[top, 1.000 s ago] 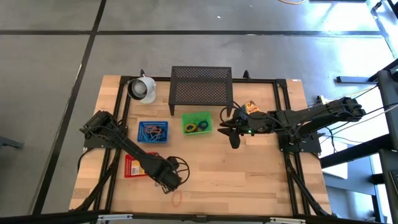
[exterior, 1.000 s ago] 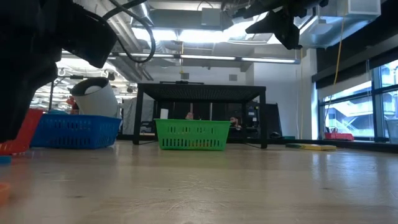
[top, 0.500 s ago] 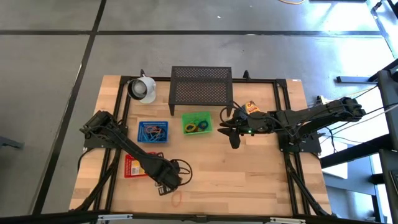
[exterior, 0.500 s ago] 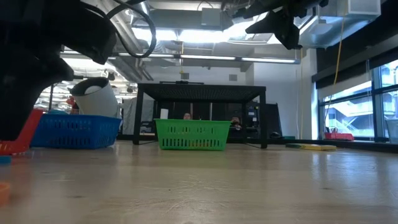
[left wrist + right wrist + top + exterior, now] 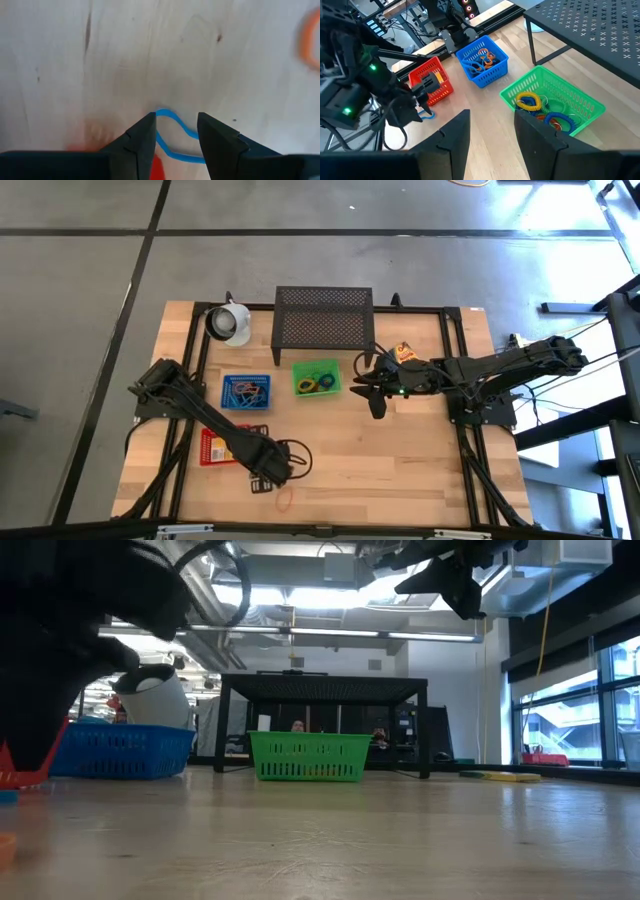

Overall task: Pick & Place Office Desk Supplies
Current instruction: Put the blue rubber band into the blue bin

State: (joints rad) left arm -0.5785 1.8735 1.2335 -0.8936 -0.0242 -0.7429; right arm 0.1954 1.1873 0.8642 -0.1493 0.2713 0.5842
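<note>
Left pincer (image 5: pixel 174 131), fingers spread, is low over a blue band (image 5: pixel 175 137) lying flat on the tabletop (image 5: pixel 400 460) beside the red basket (image 5: pixel 212 446). Risk: the thin loop may slip from under the tips as they shut, or only one strand be caught. Right pincer (image 5: pixel 490 131), spread and empty, hangs beside the green basket (image 5: pixel 555 102). An orange band (image 5: pixel 285 500) lies near.

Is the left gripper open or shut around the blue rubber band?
Open: the left gripper shows a gap between its fingers, with the blue rubber band lying on the table between them.
</note>
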